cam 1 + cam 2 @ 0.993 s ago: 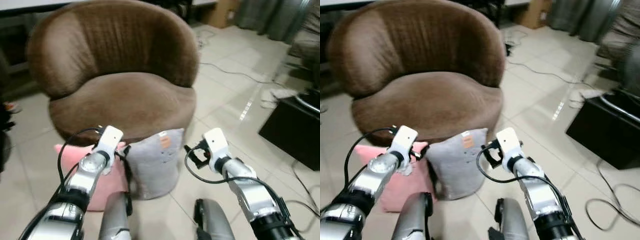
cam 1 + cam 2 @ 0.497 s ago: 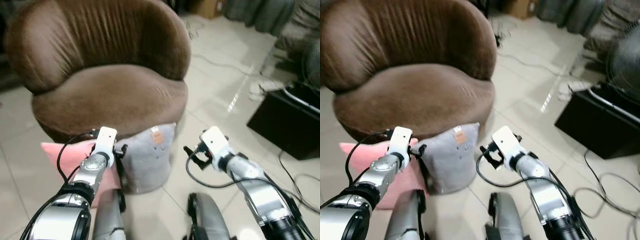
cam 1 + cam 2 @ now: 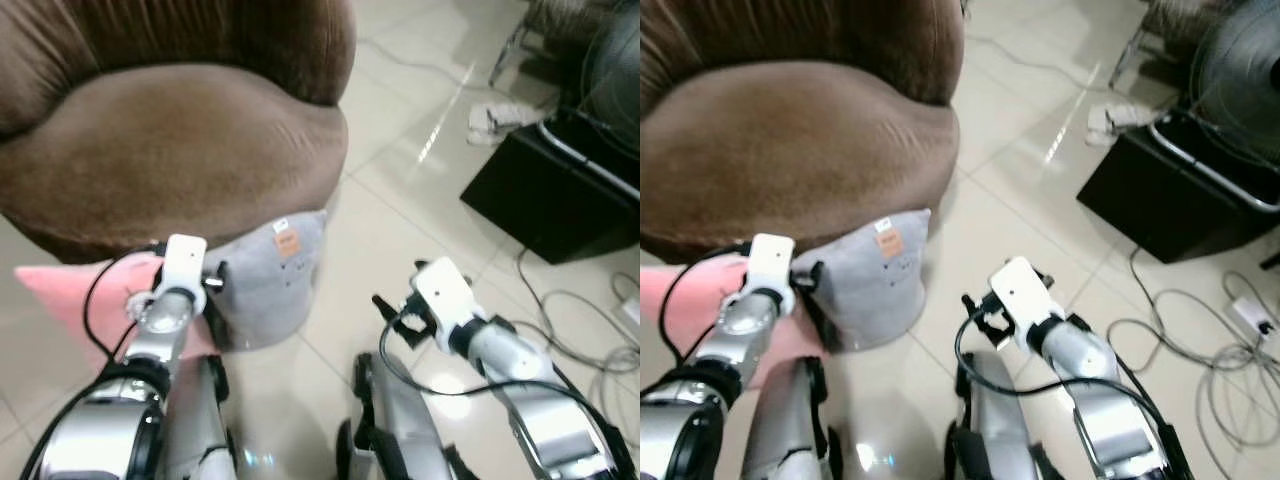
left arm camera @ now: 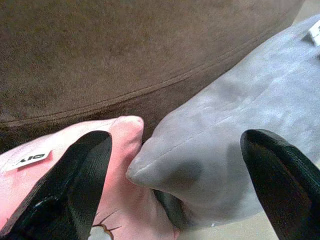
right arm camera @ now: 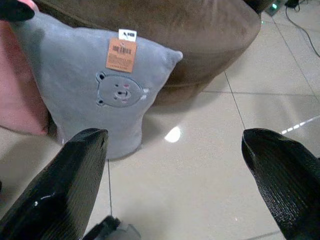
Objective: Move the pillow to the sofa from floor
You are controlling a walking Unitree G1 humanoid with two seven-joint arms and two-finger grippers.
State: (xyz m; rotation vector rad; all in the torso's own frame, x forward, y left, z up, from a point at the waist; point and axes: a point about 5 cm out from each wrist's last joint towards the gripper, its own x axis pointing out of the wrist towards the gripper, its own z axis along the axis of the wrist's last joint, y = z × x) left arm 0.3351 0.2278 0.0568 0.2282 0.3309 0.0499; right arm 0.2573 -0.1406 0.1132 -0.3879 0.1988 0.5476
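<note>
A grey pillow [image 3: 268, 283] with a bear face and an orange tag stands on the tiled floor, leaning against the front of the round brown sofa [image 3: 170, 140]. A pink pillow [image 3: 60, 290] leans beside it on my left. My left gripper [image 3: 205, 290] is open just in front of where the two pillows meet, one finger toward the pink pillow [image 4: 120, 165], the other toward the grey pillow [image 4: 240, 125]. My right gripper [image 3: 392, 318] is open over bare floor to the right of the grey pillow [image 5: 100, 95], not touching it.
A black box [image 3: 540, 200] stands on the floor at the right with a fan [image 3: 1240, 70] above it. Cables [image 3: 575, 310] trail over the tiles beside it. A white cloth [image 3: 495, 118] lies farther back. My own legs [image 3: 385, 420] show below the arms.
The view has tilted down and come closer to the sofa and pillows. Both grippers sit lower, with the left still at the pillows' meeting point and the right still off to the side.
</note>
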